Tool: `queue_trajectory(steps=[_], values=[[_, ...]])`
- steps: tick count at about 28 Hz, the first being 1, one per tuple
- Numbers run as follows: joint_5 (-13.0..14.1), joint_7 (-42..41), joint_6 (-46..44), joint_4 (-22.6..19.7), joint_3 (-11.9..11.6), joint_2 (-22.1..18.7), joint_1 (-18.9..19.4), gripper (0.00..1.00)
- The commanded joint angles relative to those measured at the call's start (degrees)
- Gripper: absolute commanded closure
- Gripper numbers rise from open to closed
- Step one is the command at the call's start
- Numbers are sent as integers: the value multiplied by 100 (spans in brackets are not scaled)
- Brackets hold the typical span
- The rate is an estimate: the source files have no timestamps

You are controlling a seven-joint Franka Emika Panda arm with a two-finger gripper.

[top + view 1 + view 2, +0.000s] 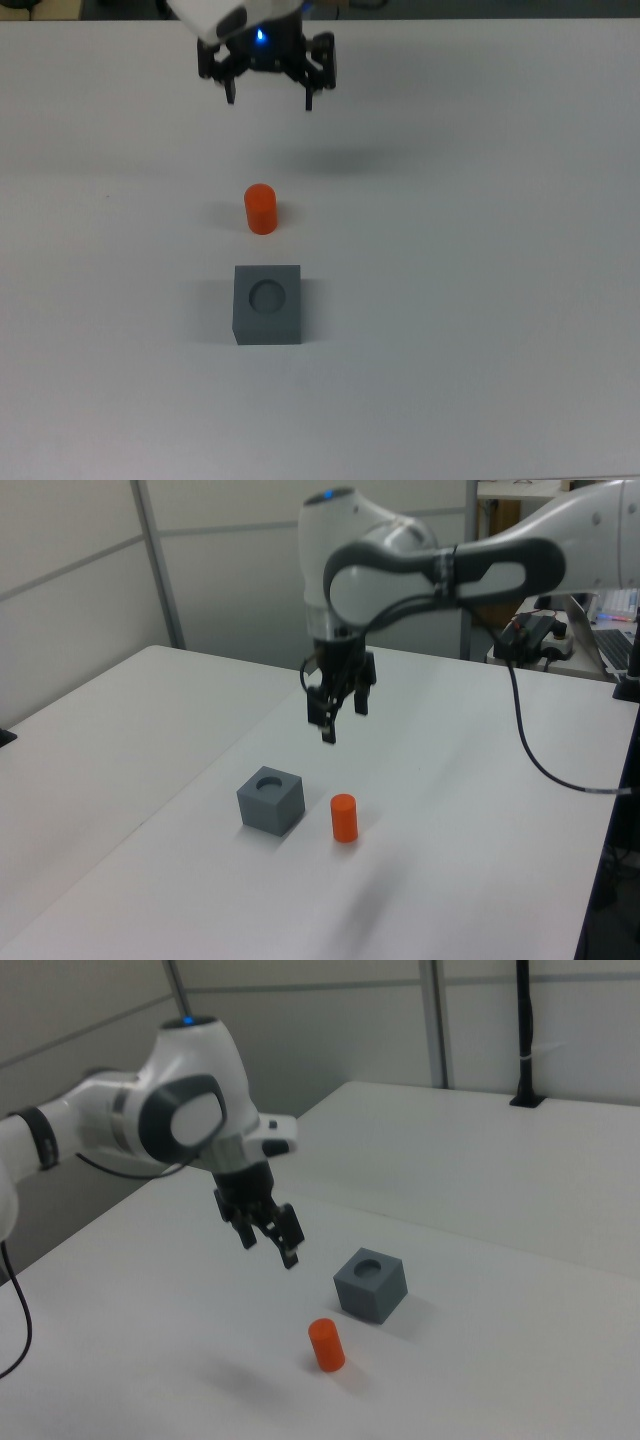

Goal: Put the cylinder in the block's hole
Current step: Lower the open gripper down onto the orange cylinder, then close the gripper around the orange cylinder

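The orange-red cylinder (260, 209) (344, 818) (326, 1345) stands upright on the white table. The dark grey block (268, 303) (270, 800) (370, 1284) rests close by, its round hole facing up and holding nothing. My gripper (269, 98) (340, 720) (270, 1245) hangs open in the air above the table, apart from both, toward the top view's upper edge from the cylinder. Nothing is between its fingers.
The white table (480, 300) spreads wide around both objects. A black cable (530, 750) trails from the arm toward the left view's right edge, where a laptop and other gear stand. Grey wall panels stand behind the table.
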Motion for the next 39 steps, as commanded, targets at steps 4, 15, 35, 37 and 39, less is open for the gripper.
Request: queue_trajectory(steps=[4,15,35,37,39], values=[[-58,-216,1190,-1128,94,-8,-106,0],[-94,-392,1911,-1216,85,747,-238,0],[-155,-340,2421,-1208,85,1169,-300,46],[-155,-374,2439,-1208,85,1170,-309,60],[-155,-401,2439,-1190,85,1161,-317,77]])
